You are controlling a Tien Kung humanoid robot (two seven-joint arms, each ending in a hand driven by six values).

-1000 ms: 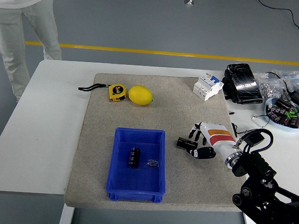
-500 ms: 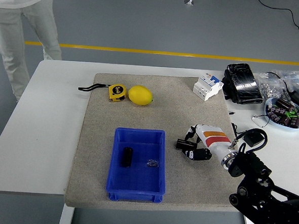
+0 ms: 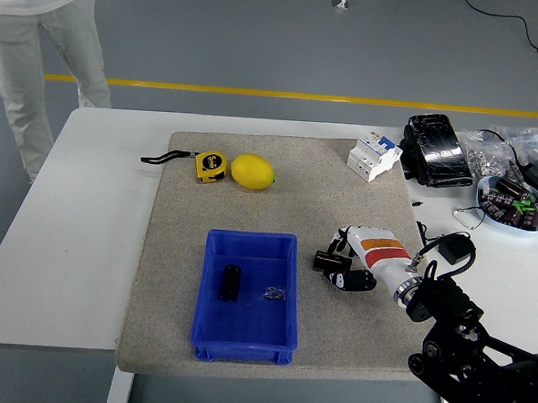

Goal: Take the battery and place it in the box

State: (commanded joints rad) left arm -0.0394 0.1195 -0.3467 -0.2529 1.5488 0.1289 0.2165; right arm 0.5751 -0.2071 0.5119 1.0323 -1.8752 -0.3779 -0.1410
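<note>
Right hand [image 3: 357, 260] fingers curled round battery [image 3: 326, 260], half hidden, beside box [image 3: 204, 333] right wall; label unreadable.

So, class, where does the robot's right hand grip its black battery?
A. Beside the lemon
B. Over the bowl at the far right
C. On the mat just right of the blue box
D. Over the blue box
C: the right hand closes on the battery over the mat, just right of the blue box.

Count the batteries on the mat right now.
2: one battery lies in the blue box; another battery sits in the right hand, its fingers around it.
</note>
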